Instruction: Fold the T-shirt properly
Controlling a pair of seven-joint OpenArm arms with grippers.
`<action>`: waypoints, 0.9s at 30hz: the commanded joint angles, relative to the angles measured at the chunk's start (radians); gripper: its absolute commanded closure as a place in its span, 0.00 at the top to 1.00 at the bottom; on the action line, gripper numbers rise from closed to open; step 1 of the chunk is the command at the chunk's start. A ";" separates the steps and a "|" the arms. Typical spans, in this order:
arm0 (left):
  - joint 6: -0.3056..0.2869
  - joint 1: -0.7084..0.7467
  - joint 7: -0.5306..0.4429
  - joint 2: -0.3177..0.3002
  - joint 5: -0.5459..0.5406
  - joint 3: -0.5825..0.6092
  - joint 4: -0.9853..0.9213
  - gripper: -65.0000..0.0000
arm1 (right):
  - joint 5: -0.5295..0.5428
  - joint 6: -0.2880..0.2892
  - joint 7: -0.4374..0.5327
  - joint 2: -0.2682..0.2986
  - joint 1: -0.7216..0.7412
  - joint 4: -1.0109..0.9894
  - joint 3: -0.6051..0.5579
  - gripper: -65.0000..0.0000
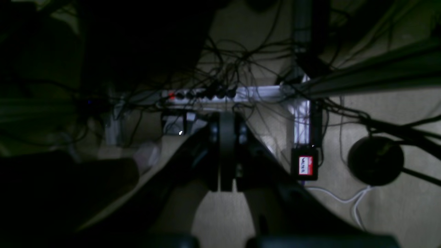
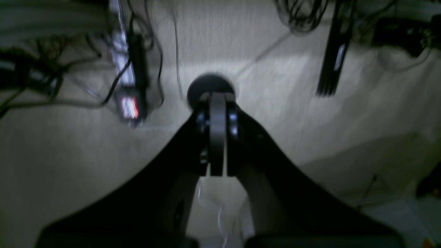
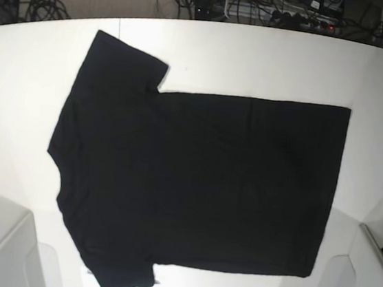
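Black T-shirt (image 3: 193, 185) lies flat, plain side up, mid white tabletop (image 3: 256, 61). I see left end effector (image 1: 226, 179) and right end effector (image 2: 217, 168) closed, empty, over floor. Risk: pinching single layer bunches fabric.

The right gripper (image 2: 217, 137) points down at a pale carpeted floor (image 2: 69, 165), its two dark fingers (image 2: 217, 113) pressed flat together with nothing between them. Just past the fingertips a round black disc (image 2: 211, 82) lies on the floor. To the left lies a power strip (image 2: 121, 58) with black cables (image 2: 41, 79) tangled about it and a small black box with a red-and-white label (image 2: 130, 107) at its near end. Upper right stands a dark ribbed bar (image 2: 332, 51). The view is blurred.
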 commanded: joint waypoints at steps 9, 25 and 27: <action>0.004 -0.239 0.046 0.000 -0.002 0.006 -0.396 0.00 | -0.007 -0.003 -0.041 0.014 0.214 -0.350 -0.006 0.00; 0.004 -0.566 -0.036 -0.006 -0.013 0.350 -0.939 0.00 | -0.002 -0.003 0.154 0.093 0.543 -1.074 -0.066 0.00; 0.004 -0.508 -0.039 -0.016 -0.013 0.349 -0.833 0.00 | -0.002 -0.003 0.154 0.091 0.475 -0.967 -0.048 0.00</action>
